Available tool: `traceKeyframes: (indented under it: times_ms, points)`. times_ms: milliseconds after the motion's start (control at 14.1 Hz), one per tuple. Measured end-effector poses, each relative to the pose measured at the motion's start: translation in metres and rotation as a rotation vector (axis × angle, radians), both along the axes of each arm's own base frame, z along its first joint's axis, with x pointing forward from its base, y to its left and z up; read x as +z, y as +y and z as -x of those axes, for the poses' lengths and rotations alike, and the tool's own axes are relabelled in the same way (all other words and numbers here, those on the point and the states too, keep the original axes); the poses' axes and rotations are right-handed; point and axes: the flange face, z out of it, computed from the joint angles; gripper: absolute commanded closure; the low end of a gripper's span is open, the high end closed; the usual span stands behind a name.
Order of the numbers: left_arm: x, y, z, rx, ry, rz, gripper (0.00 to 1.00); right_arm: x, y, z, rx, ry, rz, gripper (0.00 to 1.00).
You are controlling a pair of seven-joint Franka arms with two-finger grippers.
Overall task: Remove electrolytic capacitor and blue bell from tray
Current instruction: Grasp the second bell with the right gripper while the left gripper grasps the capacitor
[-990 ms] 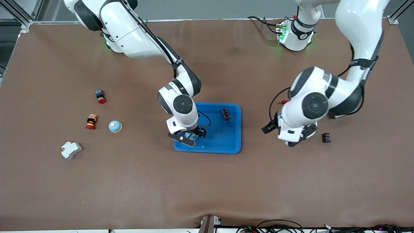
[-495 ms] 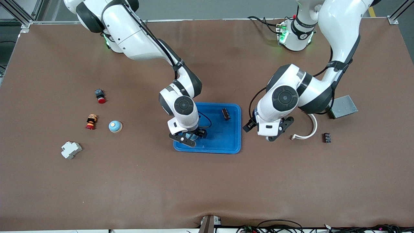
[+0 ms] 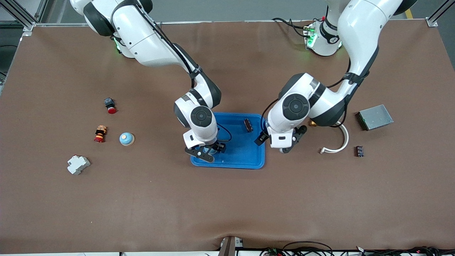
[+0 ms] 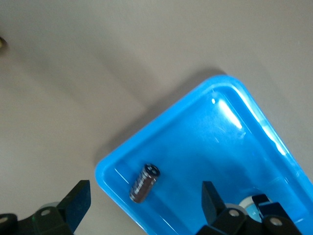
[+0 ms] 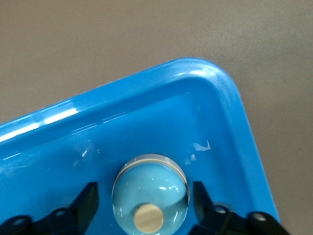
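Brown bench carries the tray (image 3: 249, 156) at frame centre. Right gripper (image 3: 207, 151) straddles the blue bell (image 5: 150, 193) at the tray's lower-left corner, fingers (image 5: 88, 203) closing around it, probably for lifting. Left gripper (image 3: 280, 142), fingers spread, hovers at the tray's edge near the electrolytic capacitor (image 4: 145, 182).

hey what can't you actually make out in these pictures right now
- Front view: the blue bell is hidden under the right gripper.
- Right wrist view: whether the fingers touch the bell; the bottom edge cuts them off.
- Front view: the small part near the left arm's end is too small to identify.
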Motion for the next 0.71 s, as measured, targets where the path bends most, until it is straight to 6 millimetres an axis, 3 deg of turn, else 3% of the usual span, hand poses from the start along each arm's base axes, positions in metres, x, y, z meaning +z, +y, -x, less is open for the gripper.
traceKeyframes:
  times_ms: [424,707]
  points:
    - [-0.02,-0.037,0.02,0.026,-0.013,-0.01,0.0,0.003,0.001,-0.002,-0.002,-0.004,-0.002,1.0]
    - [-0.046,-0.054,0.024,0.103,-0.084,-0.04,0.0,0.014,0.001,-0.006,-0.006,0.005,0.006,1.0]
